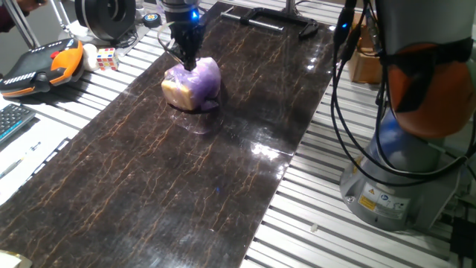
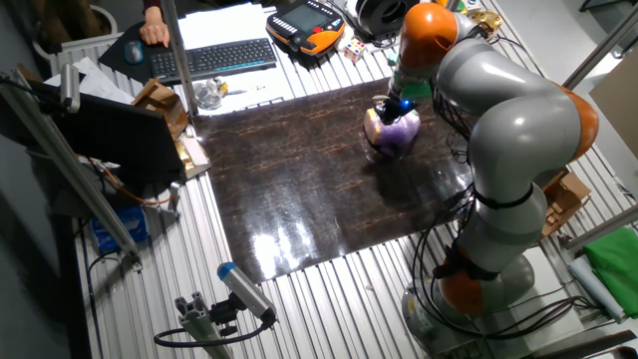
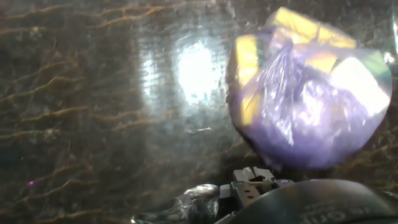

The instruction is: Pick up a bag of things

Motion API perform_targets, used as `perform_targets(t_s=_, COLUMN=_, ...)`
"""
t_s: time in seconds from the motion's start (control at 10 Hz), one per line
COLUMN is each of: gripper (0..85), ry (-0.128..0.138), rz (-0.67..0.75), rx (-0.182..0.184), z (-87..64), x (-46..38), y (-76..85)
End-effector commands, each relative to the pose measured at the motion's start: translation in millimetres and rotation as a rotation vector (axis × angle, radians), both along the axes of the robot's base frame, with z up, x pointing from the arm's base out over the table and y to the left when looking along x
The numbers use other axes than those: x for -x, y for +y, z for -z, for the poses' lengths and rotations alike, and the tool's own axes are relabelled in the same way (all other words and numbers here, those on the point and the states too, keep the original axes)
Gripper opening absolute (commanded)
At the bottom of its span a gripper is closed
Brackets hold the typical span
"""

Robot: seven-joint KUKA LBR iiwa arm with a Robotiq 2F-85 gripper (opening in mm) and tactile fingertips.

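The bag of things [image 1: 192,83] is a lumpy purple translucent plastic bag with a tan block showing on its left side. It is at the far end of the dark marbled mat [image 1: 186,193]. My gripper [image 1: 187,62] comes down from above and is shut on the top of the bag. A glossy reflection lies right under the bag, so I cannot tell whether it touches the mat. In the other fixed view the bag [image 2: 392,128] hangs under the gripper [image 2: 396,108]. In the hand view the bag [image 3: 305,99] fills the right side, above the dark hand body [image 3: 298,202].
A small multicoloured cube [image 1: 107,58] and an orange teach pendant [image 1: 44,65] lie left of the mat on the slatted table. A black bar [image 1: 275,18] lies at the mat's far end. A keyboard [image 2: 214,58] is at the left edge. The arm's base [image 1: 401,179] stands to the right.
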State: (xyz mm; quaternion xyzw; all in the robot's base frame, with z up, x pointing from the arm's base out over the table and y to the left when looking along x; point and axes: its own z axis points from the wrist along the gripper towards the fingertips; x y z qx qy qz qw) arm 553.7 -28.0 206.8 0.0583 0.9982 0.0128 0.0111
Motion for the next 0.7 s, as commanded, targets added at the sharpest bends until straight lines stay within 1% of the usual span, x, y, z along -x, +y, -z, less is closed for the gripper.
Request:
perform_targets(t_s=0.0, gripper=0.7, ry=-0.009, rz=0.001, rx=0.006, z=2.4, x=-4.0, y=-1.0)
perform_targets(t_s=0.3, gripper=0.7, ry=-0.021, rz=0.009, rx=0.016, z=5.4, x=-12.5, y=-3.0)
perform_targets(t_s=0.4, gripper=0.7, ry=-0.019, rz=0.020, rx=0.022, z=6.5, x=-16.1, y=-2.0)
perform_targets(t_s=0.5, gripper=0.7, ry=-0.022, rz=0.044, rx=0.016, z=6.3, x=-18.5, y=-2.2)
perform_targets(t_s=0.6, gripper=0.7, ry=-0.019, rz=0.061, rx=0.028, z=3.7, x=-20.5, y=-4.5)
